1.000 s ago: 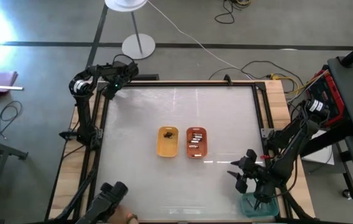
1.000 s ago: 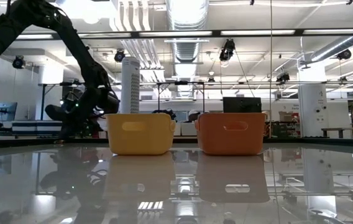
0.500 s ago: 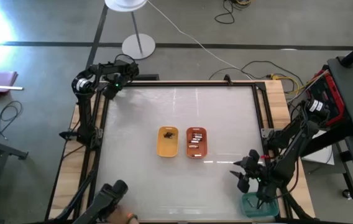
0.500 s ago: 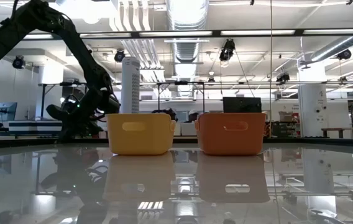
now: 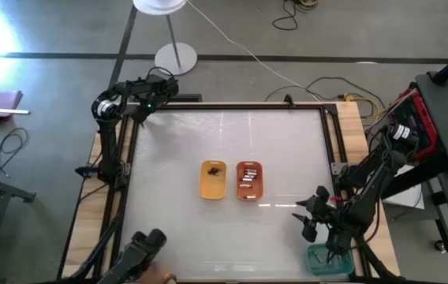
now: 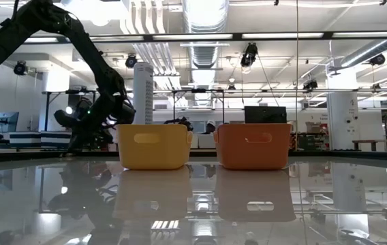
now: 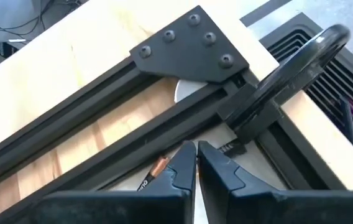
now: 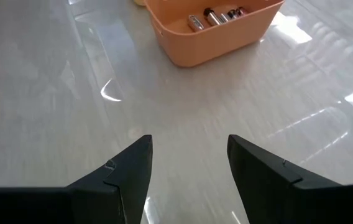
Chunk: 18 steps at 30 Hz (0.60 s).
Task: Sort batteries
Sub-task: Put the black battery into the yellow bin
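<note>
Dark batteries (image 5: 216, 168) lie in the yellow tray (image 5: 211, 188). Silvery batteries (image 5: 247, 180) lie in the orange tray (image 5: 249, 194), and they show again as batteries (image 8: 217, 15) in the orange tray (image 8: 195, 46) of the right wrist view. My left gripper (image 5: 140, 115) hangs shut (image 7: 196, 160) over the table frame's far left corner and holds nothing I can see. My right gripper (image 5: 301, 227) stands open (image 8: 189, 158) low over the bare table top, near the right front, facing the orange tray. In the low view both trays (image 6: 154, 145) (image 6: 253, 145) stand side by side.
A teal tray (image 5: 328, 260) sits at the table's near right corner, beside my right arm. A black corner bracket (image 7: 189, 46) and frame rails lie under my left gripper. A small copper-tipped thing (image 7: 159, 165) shows beside one left finger; what it is I cannot tell.
My left gripper has shifted a little toward the table's right along the far edge, staying shut. The trays and batteries have not moved.
</note>
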Available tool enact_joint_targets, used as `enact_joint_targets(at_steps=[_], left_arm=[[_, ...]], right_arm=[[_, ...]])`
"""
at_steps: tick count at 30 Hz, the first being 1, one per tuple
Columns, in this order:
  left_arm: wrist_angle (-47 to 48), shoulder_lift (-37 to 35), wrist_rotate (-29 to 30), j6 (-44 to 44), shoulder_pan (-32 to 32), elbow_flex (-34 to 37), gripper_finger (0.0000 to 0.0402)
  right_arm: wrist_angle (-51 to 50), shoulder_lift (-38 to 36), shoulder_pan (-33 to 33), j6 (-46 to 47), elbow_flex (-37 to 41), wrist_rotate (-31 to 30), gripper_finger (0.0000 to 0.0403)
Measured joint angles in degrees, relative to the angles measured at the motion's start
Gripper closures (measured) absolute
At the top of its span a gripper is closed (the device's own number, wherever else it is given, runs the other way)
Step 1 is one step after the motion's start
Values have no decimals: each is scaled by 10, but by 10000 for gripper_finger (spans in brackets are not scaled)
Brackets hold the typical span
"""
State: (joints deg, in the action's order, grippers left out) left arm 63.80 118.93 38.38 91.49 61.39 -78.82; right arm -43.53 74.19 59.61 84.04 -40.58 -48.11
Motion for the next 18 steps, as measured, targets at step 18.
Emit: enact_joint_targets(at_steps=[18], left_arm=[[63, -2, -30, 63, -7, 14, 402]], right_arm=[[-12, 0, 0, 4, 0, 0, 202]])
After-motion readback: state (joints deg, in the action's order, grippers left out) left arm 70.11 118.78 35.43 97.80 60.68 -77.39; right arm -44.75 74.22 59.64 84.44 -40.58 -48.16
